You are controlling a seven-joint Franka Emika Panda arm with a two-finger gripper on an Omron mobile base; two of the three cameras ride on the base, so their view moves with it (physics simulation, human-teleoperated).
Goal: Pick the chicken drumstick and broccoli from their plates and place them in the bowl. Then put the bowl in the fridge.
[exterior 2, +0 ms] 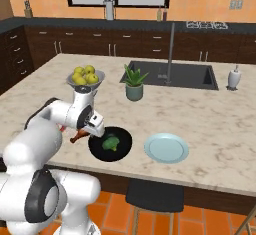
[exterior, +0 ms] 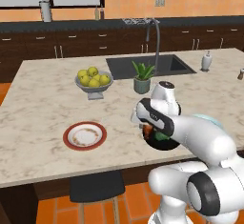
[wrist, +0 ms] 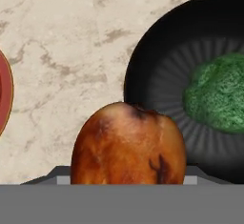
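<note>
Your tool (exterior 2: 86, 131) pinches the chicken drumstick (wrist: 127, 144) beside the bowl (exterior 2: 111, 144); likely light, stiff, greasy, so grip the meaty end.

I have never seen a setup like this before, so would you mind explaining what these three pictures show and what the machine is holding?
This is a rendered kitchen with a white robot arm on a driving base. Two pictures come from cameras on the base, behind the arm to its left and right; the third looks along the hand itself.

On the marble island stand a black bowl with the broccoli already in it, an emptied white plate with a red-brown rim, a pale blue-green plate, a grey bowl of yellow-green fruit, a potted plant and a sink.

The hand grips the chicken drumstick, carrying it just beside the bowl's rim, not yet over it.
</note>
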